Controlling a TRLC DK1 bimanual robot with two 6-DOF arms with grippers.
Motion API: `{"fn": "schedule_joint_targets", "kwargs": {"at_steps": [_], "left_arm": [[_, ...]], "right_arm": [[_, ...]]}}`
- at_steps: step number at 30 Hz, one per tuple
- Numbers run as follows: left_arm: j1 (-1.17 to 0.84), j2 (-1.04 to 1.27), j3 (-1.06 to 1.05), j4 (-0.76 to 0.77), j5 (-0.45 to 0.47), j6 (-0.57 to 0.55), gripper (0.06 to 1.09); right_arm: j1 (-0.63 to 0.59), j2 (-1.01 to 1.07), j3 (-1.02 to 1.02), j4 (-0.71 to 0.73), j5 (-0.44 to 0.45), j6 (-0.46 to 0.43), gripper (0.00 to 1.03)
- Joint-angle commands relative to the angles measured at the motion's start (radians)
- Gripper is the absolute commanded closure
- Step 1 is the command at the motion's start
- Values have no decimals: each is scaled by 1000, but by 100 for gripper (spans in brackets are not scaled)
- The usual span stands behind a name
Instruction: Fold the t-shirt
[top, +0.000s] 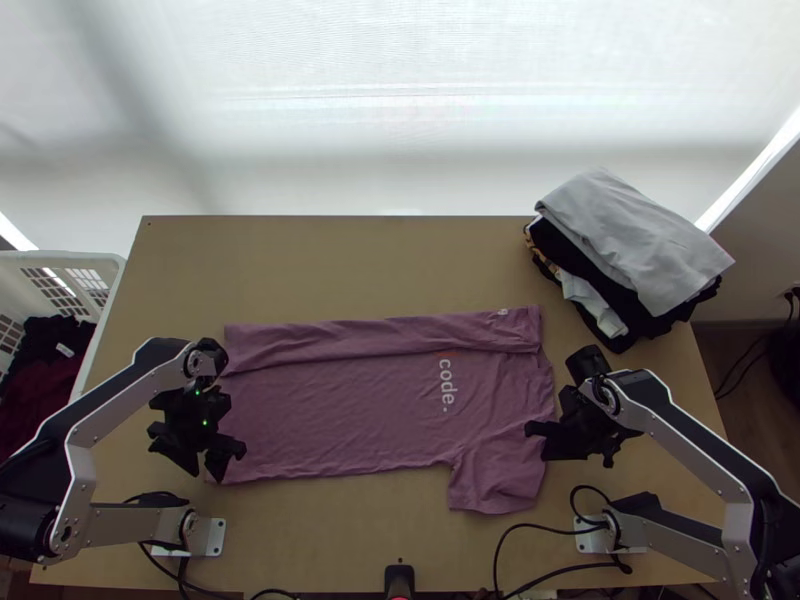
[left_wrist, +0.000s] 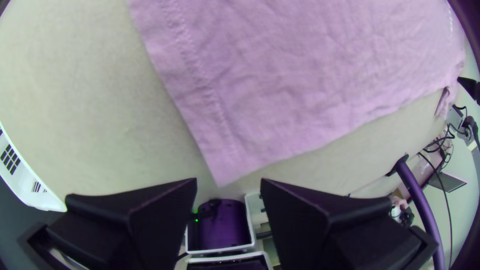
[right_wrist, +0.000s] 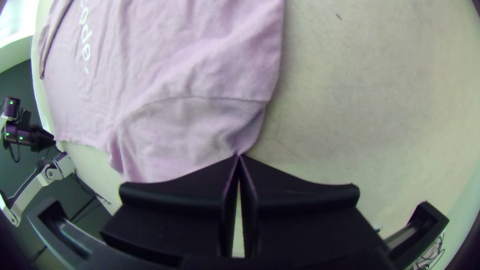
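In the top view, the t-shirt (top: 330, 420) was seen laid out across the centre and lower middle of the frame, its upper long side turned inward as a folded strip (top: 380, 338). The matching fold of the lower side was judged to be the step in hand, with the sleeve (top: 497, 482) still to be brought in at lower right. At right of frame, the cloth's edge by that sleeve was pinched in the right gripper (right_wrist: 239, 156), whose fingers were together. At lower left, the fingers of the left gripper (left_wrist: 229, 181) were held apart near the hem corner (left_wrist: 222, 174), which was not gripped. That corner needed to be caught next, it was judged; then both ends could be lifted together and laid inward evenly, lest the side be skewed.
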Motion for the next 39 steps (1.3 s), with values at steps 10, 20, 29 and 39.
{"fn": "schedule_joint_targets", "kwargs": {"at_steps": [10,20,29,39], "left_arm": [[-7,37,-40,29,-6,5,64],[-12,63,-43,28,-6,4,70],[-25,56,-36,28,-9,9,105],[91,21,15,28,-31,62,105]], "right_arm": [[-11,-13,0,1,7,-6,100],[-16,-16,1,1,7,-10,100],[-30,-28,15,-2,7,-17,100],[-90,-54,29,-28,12,-82,100]]}}
